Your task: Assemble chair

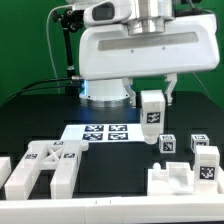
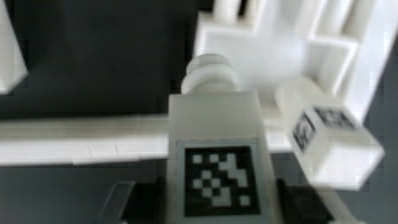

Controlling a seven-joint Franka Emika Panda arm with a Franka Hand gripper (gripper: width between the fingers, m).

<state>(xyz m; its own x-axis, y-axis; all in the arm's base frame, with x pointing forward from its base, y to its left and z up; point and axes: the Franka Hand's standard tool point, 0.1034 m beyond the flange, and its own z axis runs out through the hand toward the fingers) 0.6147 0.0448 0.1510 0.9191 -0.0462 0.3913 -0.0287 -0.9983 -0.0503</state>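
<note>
My gripper is shut on a white chair leg with a black marker tag and holds it upright above the table, right of the marker board. In the wrist view the leg sits between my gripper's dark fingers, its rounded peg end pointing away. A second tagged white piece lies just beside it, blurred. Below are white flat parts.
A large white H-shaped frame part lies at the front of the exterior view's left. A white slotted part lies at the front right. Small tagged white pieces stand at the right.
</note>
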